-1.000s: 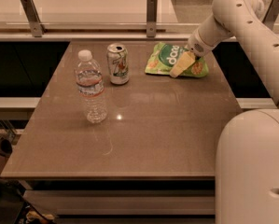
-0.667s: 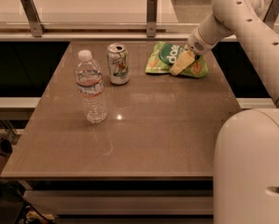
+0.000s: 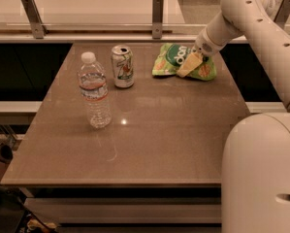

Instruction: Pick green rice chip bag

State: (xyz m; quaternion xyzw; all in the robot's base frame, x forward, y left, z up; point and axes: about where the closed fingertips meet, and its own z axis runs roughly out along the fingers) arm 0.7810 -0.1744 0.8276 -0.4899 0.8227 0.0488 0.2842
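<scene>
The green rice chip bag (image 3: 176, 58) lies at the far right of the brown table (image 3: 159, 130). It is a crinkly light-green pouch with a dark green round logo and white lettering. My gripper (image 3: 189, 65) reaches down from the white arm at the upper right. It rests on the bag's right half and covers part of it. The bag lies flat on the table.
A green-and-white soda can (image 3: 122, 66) stands left of the bag. A clear water bottle (image 3: 94, 92) with a white cap stands nearer, at the left. A railing with metal posts (image 3: 157, 9) runs behind the table. My white base (image 3: 261, 174) fills the lower right.
</scene>
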